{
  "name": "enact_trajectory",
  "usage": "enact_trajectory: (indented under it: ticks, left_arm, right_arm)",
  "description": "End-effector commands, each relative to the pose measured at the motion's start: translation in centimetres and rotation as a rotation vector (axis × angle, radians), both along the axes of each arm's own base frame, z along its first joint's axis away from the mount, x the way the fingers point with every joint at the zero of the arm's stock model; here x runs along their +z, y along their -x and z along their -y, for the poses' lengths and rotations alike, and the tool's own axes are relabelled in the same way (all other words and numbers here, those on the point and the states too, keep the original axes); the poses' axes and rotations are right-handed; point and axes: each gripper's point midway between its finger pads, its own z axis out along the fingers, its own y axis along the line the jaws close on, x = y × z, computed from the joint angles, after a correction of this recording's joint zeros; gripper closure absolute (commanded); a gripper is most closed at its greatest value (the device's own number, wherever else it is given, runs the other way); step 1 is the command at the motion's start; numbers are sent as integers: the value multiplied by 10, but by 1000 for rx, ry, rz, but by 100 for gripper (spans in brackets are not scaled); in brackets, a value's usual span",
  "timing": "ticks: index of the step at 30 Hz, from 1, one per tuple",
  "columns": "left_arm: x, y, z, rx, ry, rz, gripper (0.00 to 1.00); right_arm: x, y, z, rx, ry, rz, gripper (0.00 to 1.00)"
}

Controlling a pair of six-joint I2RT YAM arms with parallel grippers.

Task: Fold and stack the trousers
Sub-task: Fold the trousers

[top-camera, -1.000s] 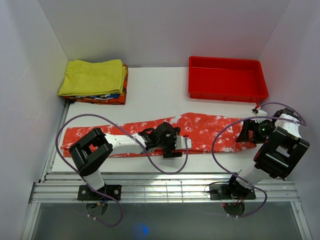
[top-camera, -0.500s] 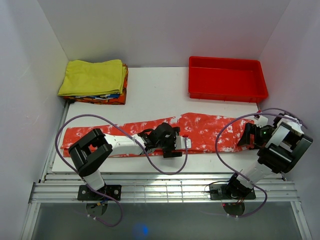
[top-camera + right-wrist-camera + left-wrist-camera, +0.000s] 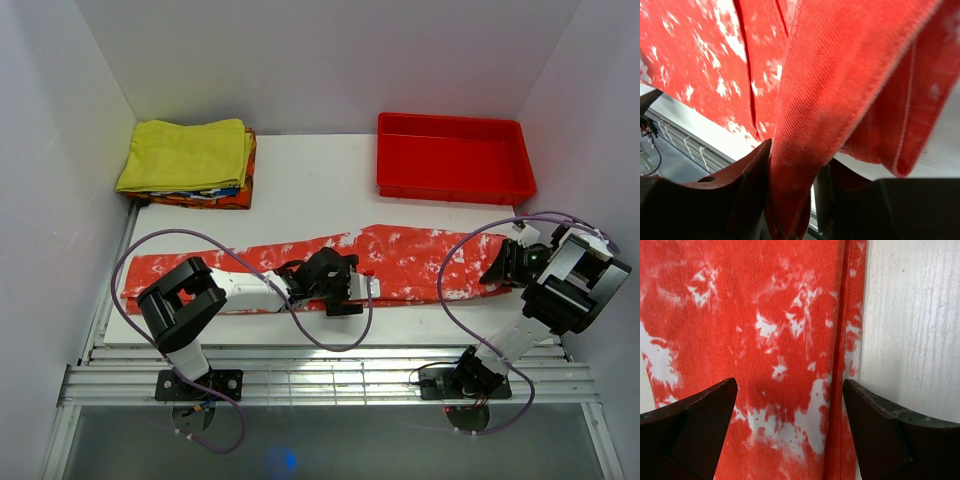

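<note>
The trousers (image 3: 420,255), red-orange with white blotches, lie flat and stretched left to right across the white table (image 3: 310,185). My left gripper (image 3: 362,287) hovers low over their middle. In the left wrist view the left gripper (image 3: 790,395) is open, its dark fingers (image 3: 695,425) wide apart over the cloth (image 3: 765,330) near a hem edge. My right gripper (image 3: 498,270) is at the trousers' right end. In the right wrist view the right gripper (image 3: 792,200) pinches a raised fold of the red cloth (image 3: 840,75) between both fingers.
A red plastic tray (image 3: 455,190) stands at the back right. A yellow folded garment (image 3: 190,152) tops a stack of clothes (image 3: 215,196) at the back left. White walls close in on both sides, and a slatted metal ledge (image 3: 330,380) runs along the near edge.
The right gripper has closed on the trousers' right end, and the right arm has shifted a little to the right. The left arm has stayed put.
</note>
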Motion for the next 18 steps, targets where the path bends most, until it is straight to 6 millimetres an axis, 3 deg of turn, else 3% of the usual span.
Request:
enact_trajectory:
  ticks: [1, 4, 10, 17, 18]
  left_arm:
    - [-11, 9, -15, -3, -38, -13, 2]
    - [-14, 15, -21, -5, -42, -32, 2]
    - [-21, 23, -30, -21, -68, -47, 2]
    - [-23, 25, -33, -19, -75, -58, 2]
    - [-23, 25, -32, -19, -75, -61, 2]
  right_arm:
    - [25, -25, 10, -10, 30, 121, 58]
    - [29, -31, 14, -2, 47, 148, 66]
    - [23, -40, 23, 16, 69, 165, 90]
    - [26, -53, 29, 82, 104, 276, 92]
    - [18, -51, 30, 92, 121, 280, 92]
